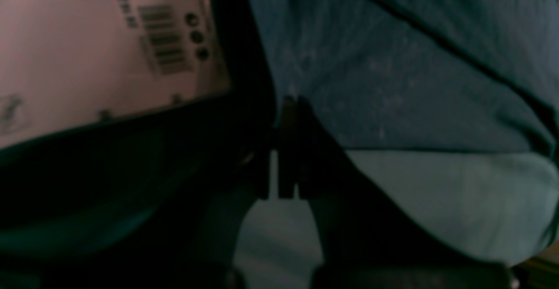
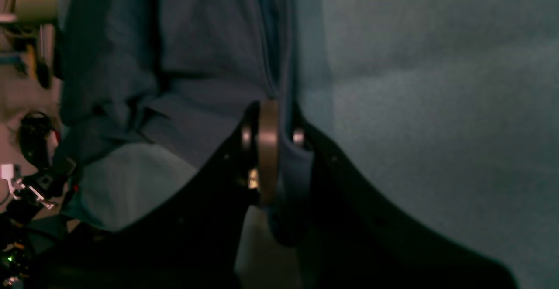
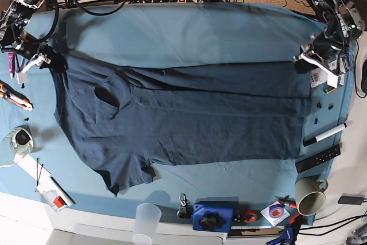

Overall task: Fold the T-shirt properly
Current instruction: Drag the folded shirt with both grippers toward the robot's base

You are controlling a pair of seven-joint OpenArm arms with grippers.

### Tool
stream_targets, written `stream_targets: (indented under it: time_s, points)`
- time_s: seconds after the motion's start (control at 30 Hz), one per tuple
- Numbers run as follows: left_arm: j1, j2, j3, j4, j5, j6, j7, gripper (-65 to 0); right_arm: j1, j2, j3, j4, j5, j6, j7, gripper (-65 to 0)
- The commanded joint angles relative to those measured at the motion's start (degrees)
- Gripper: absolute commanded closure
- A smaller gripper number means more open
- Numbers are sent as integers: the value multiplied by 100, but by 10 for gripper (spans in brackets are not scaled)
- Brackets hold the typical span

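The dark navy T-shirt lies spread on the light blue tablecloth, collar end to the left, with its far strip folded over. My right gripper is at the shirt's far left corner. In the right wrist view the gripper is shut with shirt fabric pinched between its fingers. My left gripper is at the shirt's far right corner. In the left wrist view the gripper has its fingers pressed together across the shirt's edge.
Along the front edge stand a clear cup, a blue tool and a mug. A marker and a black bar lie at the right. A jar and a tool lie at the left.
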Motion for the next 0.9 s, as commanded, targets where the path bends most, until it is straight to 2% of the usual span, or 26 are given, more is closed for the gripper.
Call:
stream_targets:
  time_s: [0.0, 0.17, 0.4, 0.5, 0.63, 0.8, 0.87]
  points:
    - [24, -127, -22, 114, -57, -4, -11, 0, 50, 164, 105, 175, 229, 10, 75, 0]
    - [280, -149, -24, 120, -282, -7, 13, 0, -70, 166, 262, 549, 262, 10, 75, 0]
    - [557, -151, -24, 372, -286, -9, 129, 0, -713, 164, 271, 1051, 267, 10, 75, 0]
    - [767, -151, -24, 625, -286, -181, 149, 0, -925, 166, 273, 1134, 306, 10, 75, 0]
    - [1091, -151, -24, 1003, -286, -181, 136, 0, -1182, 166, 317, 1207, 472, 10, 75, 0]
    - [1296, -149, -223, 1259, -282, -181, 120, 0, -1449, 168, 713, 1318, 573, 10, 75, 0]
    - [1351, -151, -361, 1257, -286, -284, 125, 0, -1502, 164, 857, 1338, 516, 10, 75, 0]
